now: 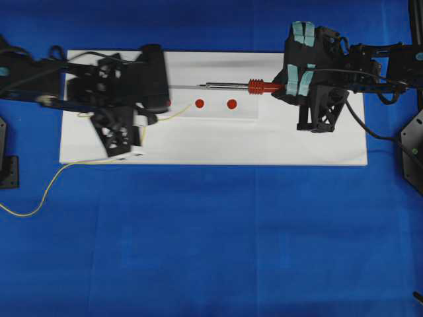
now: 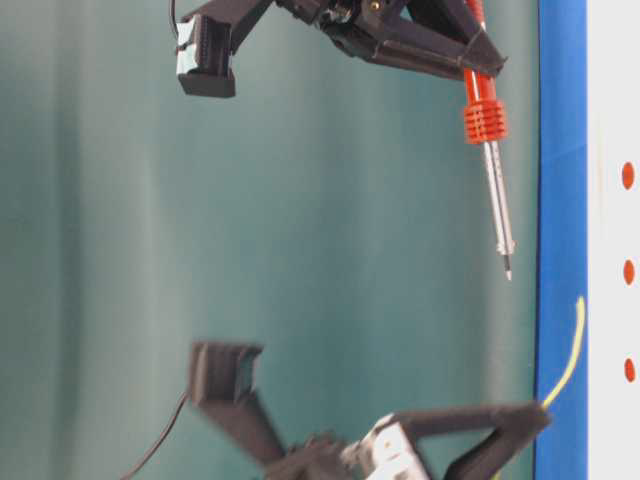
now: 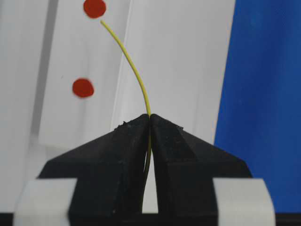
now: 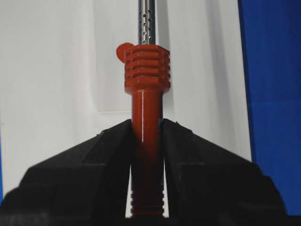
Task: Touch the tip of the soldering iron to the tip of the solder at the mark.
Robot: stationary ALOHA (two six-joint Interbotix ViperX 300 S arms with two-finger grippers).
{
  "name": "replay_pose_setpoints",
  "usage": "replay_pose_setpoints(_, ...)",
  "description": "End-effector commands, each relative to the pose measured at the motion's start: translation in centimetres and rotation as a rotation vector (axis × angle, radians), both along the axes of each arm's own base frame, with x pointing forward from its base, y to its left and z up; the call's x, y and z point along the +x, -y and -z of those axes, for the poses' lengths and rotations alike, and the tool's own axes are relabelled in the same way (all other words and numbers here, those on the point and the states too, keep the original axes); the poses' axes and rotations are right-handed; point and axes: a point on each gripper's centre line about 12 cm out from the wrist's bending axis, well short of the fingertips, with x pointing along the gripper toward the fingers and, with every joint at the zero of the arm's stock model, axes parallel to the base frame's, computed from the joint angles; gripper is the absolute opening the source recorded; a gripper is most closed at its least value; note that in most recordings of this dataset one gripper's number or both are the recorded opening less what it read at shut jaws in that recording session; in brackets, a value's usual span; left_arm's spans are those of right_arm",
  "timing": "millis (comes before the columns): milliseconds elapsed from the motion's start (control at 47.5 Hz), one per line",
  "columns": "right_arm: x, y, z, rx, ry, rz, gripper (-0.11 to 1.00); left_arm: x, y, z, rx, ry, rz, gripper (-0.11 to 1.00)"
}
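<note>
The soldering iron (image 1: 254, 86) has a red-orange ribbed handle and a silver shaft pointing left. My right gripper (image 1: 285, 88) is shut on the handle (image 4: 146, 75). The iron's tip (image 2: 508, 272) hangs above the white board, level with the middle red mark (image 2: 629, 271). The thin yellow solder (image 3: 134, 70) is pinched in my left gripper (image 3: 150, 117), which is shut on it. The solder's free end (image 3: 101, 21) lies just short of a red mark (image 3: 94, 8). A gap separates the iron's tip from the solder's end (image 2: 581, 300).
The white board (image 1: 211, 142) lies on blue cloth and carries a thin pale plate (image 1: 246, 112) with red marks (image 1: 231, 104). The solder's long tail (image 1: 46, 191) trails off the board to the front left. The iron's black cord (image 1: 370, 129) loops at the right.
</note>
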Motion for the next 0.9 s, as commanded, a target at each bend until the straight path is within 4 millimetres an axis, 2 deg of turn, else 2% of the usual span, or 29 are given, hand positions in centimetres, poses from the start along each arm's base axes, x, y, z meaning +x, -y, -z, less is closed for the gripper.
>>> replay_pose_setpoints(0,-0.1,0.1,-1.1,-0.016,0.037,-0.001,0.06,1.4,-0.1,-0.4,0.003,0.014,0.001,0.01)
replay_pose_setpoints(126,-0.3,0.1,-1.0,-0.018,0.034,-0.002,0.06,2.3,-0.3,0.5,-0.001,-0.011,-0.004,0.01)
replay_pose_setpoints(337,-0.4,0.0,-0.7,-0.019,0.038,-0.003,0.06,2.5,-1.0,1.4,-0.006,-0.033,-0.023,0.01)
replay_pose_setpoints(883,-0.6,0.0,-0.3,-0.017,0.043,-0.001,0.06,2.4,-1.5,1.5,-0.007,-0.049,-0.035,0.01)
